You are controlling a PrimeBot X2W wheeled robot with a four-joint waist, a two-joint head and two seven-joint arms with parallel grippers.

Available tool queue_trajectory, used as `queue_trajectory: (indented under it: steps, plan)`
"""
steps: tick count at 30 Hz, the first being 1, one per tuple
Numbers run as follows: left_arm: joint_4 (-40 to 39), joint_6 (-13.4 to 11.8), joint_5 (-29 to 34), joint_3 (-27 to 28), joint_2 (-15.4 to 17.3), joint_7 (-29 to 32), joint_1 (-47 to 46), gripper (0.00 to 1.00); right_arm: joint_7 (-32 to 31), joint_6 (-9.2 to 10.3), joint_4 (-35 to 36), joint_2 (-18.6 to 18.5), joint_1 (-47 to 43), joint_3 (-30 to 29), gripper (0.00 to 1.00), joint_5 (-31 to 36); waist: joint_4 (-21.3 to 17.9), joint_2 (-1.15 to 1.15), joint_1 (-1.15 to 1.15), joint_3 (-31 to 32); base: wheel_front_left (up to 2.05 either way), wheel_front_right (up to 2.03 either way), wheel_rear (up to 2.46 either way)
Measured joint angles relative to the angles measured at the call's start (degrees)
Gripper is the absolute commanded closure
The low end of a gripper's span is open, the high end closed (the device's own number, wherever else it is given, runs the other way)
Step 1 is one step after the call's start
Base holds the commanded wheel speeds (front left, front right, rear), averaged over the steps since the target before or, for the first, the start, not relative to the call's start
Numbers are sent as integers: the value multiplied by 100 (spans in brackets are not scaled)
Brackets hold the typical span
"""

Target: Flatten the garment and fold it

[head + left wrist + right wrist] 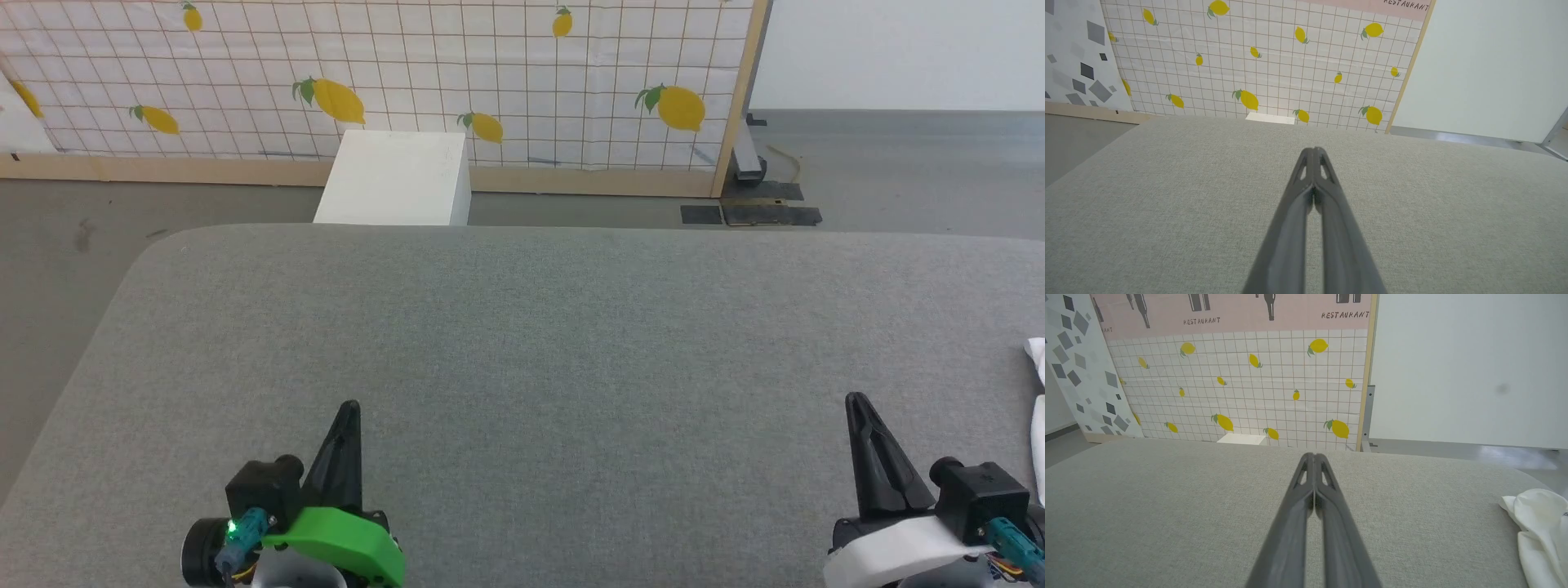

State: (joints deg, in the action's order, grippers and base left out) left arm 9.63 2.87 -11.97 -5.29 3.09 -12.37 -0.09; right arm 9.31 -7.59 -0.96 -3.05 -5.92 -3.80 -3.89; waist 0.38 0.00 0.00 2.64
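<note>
Pre-grasp, it seems. Left claw [349,407] and right claw [855,398] pinched together, empty, above desk [522,327]. Garment [1537,516] bunched at desk's right edge (partly cropped). Next, probably: right claw parts, reaches it.

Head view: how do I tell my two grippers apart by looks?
Both have long black tapering fingers. The left gripper wears a bright green wrist cover, beside a black block with a green light and a teal plug. The right gripper wears a white cover, with a like black block and teal plug.
</note>
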Motion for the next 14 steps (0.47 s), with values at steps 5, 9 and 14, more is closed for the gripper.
queue_trajectory:
  steps: [5, 9, 14]
  plan:
    - [-44, -15, 41, 27, 0, 65, -1, 100, -32, 0, 1, 0, 6, 16, 100, 23, -2, 0, 0, -12, 0, 0, 0]
    - [-85, -31, 59, 51, 0, 118, -1, 100, -76, 0, 2, 0, 14, 30, 100, 34, -3, 0, 0, -22, 0, 0, 0]
    - [-121, -45, 141, 73, 0, 168, -1, 100, -125, 0, 4, 0, 44, 45, 100, 42, -5, 0, 0, -35, 0, 0, 0]
